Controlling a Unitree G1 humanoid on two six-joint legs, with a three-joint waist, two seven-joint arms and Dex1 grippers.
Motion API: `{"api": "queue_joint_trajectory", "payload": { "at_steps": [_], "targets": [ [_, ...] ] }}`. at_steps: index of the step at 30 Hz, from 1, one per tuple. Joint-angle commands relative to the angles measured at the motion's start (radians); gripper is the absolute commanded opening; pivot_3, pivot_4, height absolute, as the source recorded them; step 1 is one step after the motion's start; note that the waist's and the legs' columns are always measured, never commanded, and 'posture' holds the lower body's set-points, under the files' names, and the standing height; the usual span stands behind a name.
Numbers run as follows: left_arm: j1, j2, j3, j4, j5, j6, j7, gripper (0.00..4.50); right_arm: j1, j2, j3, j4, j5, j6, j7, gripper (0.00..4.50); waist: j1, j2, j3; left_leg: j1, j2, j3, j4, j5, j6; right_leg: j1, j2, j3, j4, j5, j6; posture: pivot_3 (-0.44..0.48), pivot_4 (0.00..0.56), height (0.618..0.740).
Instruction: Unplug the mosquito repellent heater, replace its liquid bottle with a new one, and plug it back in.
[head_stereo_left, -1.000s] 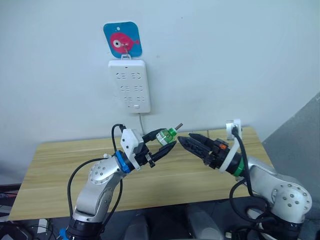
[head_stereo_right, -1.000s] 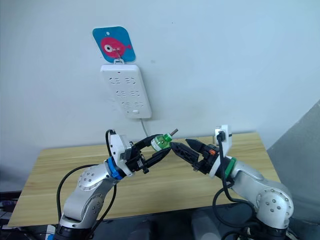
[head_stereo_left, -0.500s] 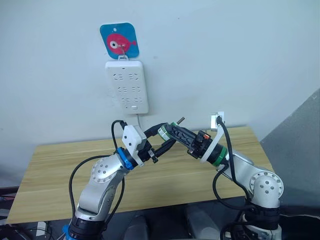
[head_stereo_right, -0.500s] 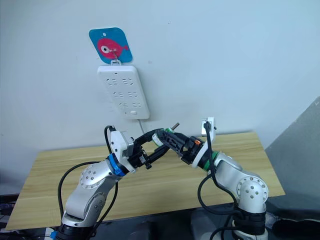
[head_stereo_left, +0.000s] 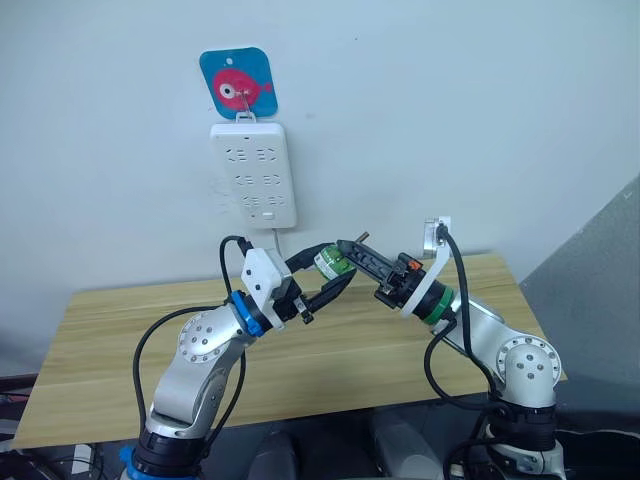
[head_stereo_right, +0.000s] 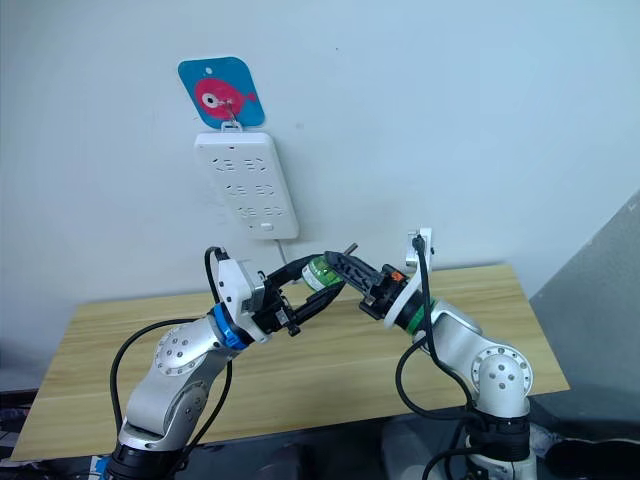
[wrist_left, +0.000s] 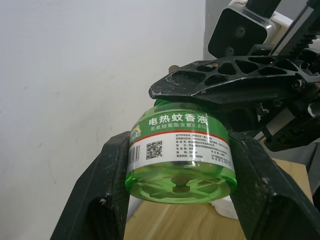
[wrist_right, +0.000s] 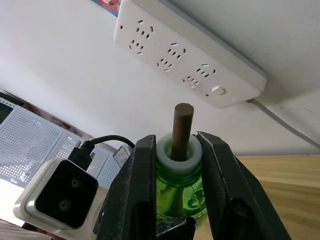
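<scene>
A green liquid bottle (head_stereo_left: 331, 263) with a printed label hangs in the air above the wooden table (head_stereo_left: 120, 330), between both arms. My left gripper (head_stereo_left: 338, 266) is shut on the bottle's body (wrist_left: 180, 155), one finger on each side. My right gripper (head_stereo_left: 350, 255) comes in from the right and is shut on the bottle's white neck (wrist_right: 177, 150). A brown wick (wrist_right: 182, 122) sticks up between its fingers. The mosquito repellent heater is partly in view on the table, behind the bottle.
A white power strip (head_stereo_left: 253, 173) hangs on the wall behind the table, under a blue tag with a pink fish (head_stereo_left: 238, 83). Its cable runs down behind the arms. A grey surface (head_stereo_left: 600, 290) stands at the right.
My right gripper has moved left from beside the bottle onto its neck and closed on it. The left gripper has kept its hold on the bottle's body. The camera has shifted a little.
</scene>
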Motion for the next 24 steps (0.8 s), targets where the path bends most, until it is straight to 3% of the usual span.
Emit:
{"api": "queue_joint_trajectory", "payload": {
  "at_steps": [1, 4, 11, 15, 17, 20, 24],
  "targets": [
    [0.008, 0.011, -0.011, -0.02, 0.018, -0.034, -0.014, 2.29, -0.021, -0.008, 0.022, -0.027, 0.07, -0.011, 0.011, 0.82, 0.0, 0.0, -0.001, 0.0, 0.0, 0.0, 0.0, 0.0, 0.0, 0.0, 0.0, 0.0, 0.0, 0.0, 0.0, -0.136, 0.106, 0.74],
    [0.02, 0.016, -0.011, -0.026, -0.012, -0.036, -0.035, 2.29, -0.022, -0.023, 0.03, -0.027, 0.089, -0.013, 0.011, 0.82, 0.001, 0.0, -0.001, 0.0, 0.0, 0.0, 0.0, 0.0, 0.0, 0.0, 0.0, 0.0, 0.0, 0.0, 0.0, -0.134, 0.108, 0.74],
    [0.064, 0.09, 0.022, -0.077, -0.164, 0.134, -0.089, 4.47, -0.055, -0.121, 0.062, -0.063, -0.029, -0.041, 0.071, 0.82, 0.001, 0.0, -0.001, 0.0, 0.0, 0.0, 0.0, 0.0, 0.0, 0.0, 0.0, 0.0, 0.002, 0.0, 0.0, -0.13, 0.12, 0.74],
    [0.073, 0.243, 0.049, -0.032, -0.139, 0.211, -0.16, 4.5, -0.049, -0.235, 0.088, -0.101, -0.192, -0.085, 0.135, 0.82, 0.003, 0.0, -0.001, 0.001, 0.0, -0.001, 0.001, 0.0, 0.0, -0.001, 0.0, 0.0, 0.004, -0.001, 0.002, -0.128, 0.125, 0.74],
    [0.078, 0.302, 0.042, -0.011, -0.1, 0.199, -0.193, 4.5, -0.022, -0.3, 0.154, -0.076, -0.413, -0.193, 0.165, 0.82, 0.004, 0.0, -0.001, 0.002, 0.0, 0.0, 0.001, 0.0, 0.0, -0.001, 0.001, 0.0, 0.004, -0.003, 0.004, -0.125, 0.13, 0.74],
    [0.087, 0.335, 0.03, -0.021, -0.074, 0.199, -0.203, 4.5, 0.002, -0.338, 0.228, -0.012, -0.634, -0.324, 0.174, 0.82, 0.006, 0.0, 0.0, 0.002, 0.0, 0.0, 0.0, 0.0, 0.0, -0.001, 0.0, 0.0, 0.004, -0.003, 0.004, -0.126, 0.135, 0.74],
    [0.107, 0.344, 0.03, -0.099, -0.057, 0.262, -0.145, 4.5, 0.054, -0.3, 0.281, 0.151, -0.869, -0.525, 0.177, 0.82, 0.007, 0.0, 0.0, 0.001, 0.0, 0.001, 0.0, 0.0, 0.0, -0.001, 0.0, 0.001, 0.003, -0.003, 0.004, -0.127, 0.144, 0.74]
  ]
}}
